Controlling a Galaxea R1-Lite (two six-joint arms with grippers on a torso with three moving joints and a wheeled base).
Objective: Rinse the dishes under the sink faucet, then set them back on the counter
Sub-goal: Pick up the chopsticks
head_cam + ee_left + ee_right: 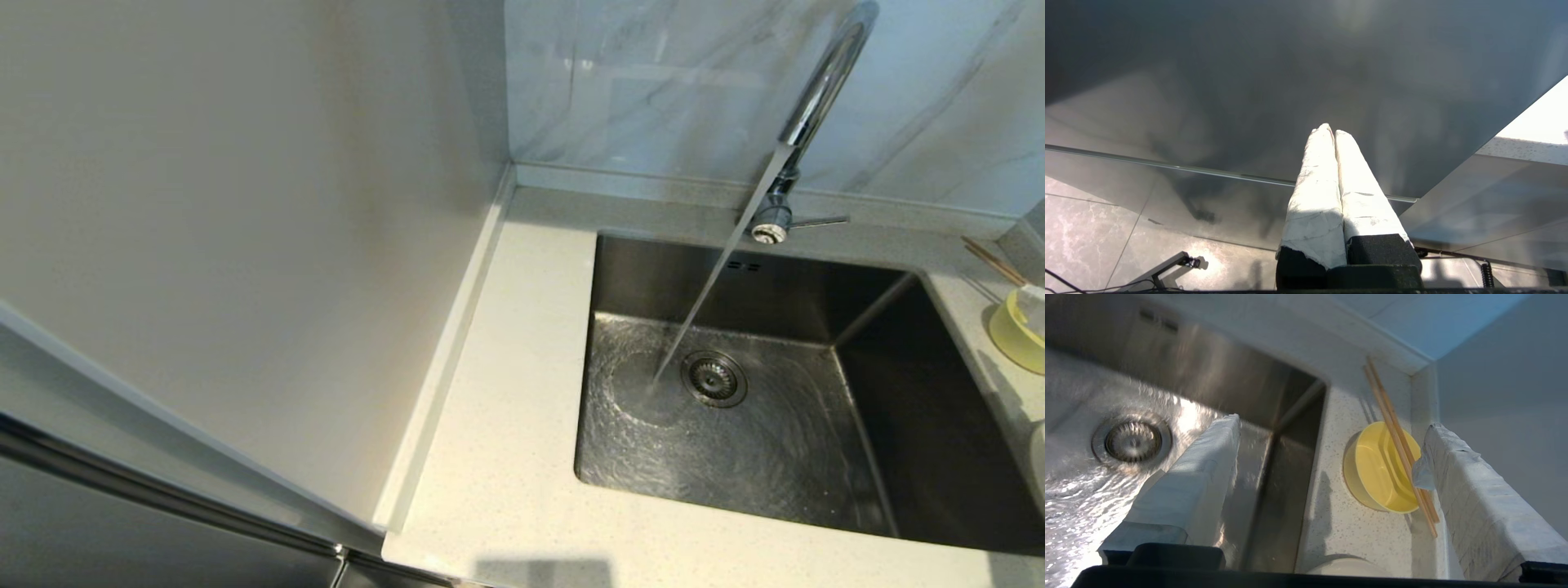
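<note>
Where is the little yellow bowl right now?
The small pale-yellow round bowl sits on the off-white speckled stone counter at the head view's right edge, right of the steel sink basin, with thin light-wood chopsticks lying across it.

Water swirls around the drain strainer in the steel basin.

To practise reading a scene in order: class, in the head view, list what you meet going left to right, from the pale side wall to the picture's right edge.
Side wall → counter → water stream → drain strainer → faucet lever → chopsticks → yellow bowl.
</note>
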